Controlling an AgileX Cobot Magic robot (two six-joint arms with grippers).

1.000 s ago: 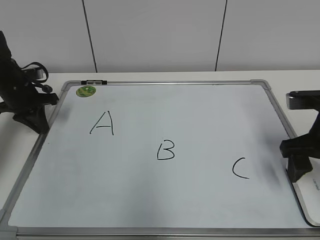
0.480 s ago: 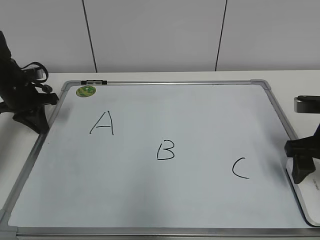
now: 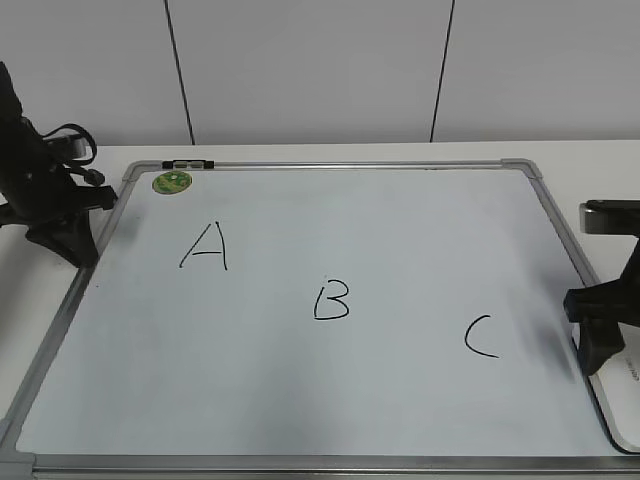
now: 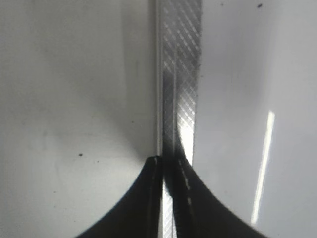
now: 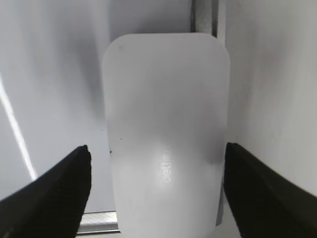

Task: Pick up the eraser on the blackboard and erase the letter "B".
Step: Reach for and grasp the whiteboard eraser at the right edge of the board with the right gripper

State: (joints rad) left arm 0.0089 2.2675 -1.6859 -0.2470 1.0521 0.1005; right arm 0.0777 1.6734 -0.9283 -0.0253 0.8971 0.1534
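The blackboard (image 3: 400,230) is a white board in a silver frame with black letters. The letter "B" (image 3: 331,301) sits mid-board, between "A" (image 3: 206,247) and "C" (image 3: 480,337). The eraser (image 3: 624,392), a white rounded block with small grey lettering, lies at the board's right edge near the front corner. In the right wrist view the eraser (image 5: 166,124) lies between the two spread fingers of my right gripper (image 5: 157,161), which is open and just above it (image 3: 598,352). My left gripper (image 3: 62,240) is shut and empty over the board's left frame (image 4: 166,161).
A round green sticker (image 3: 172,182) and a small black-and-white clip (image 3: 187,164) sit at the board's far left corner. The silver frame (image 4: 181,74) runs under the left gripper. A white wall with dark seams (image 3: 180,70) stands behind the table.
My right gripper has shifted a little outward and lower over the eraser. The left arm and the letters have not changed.
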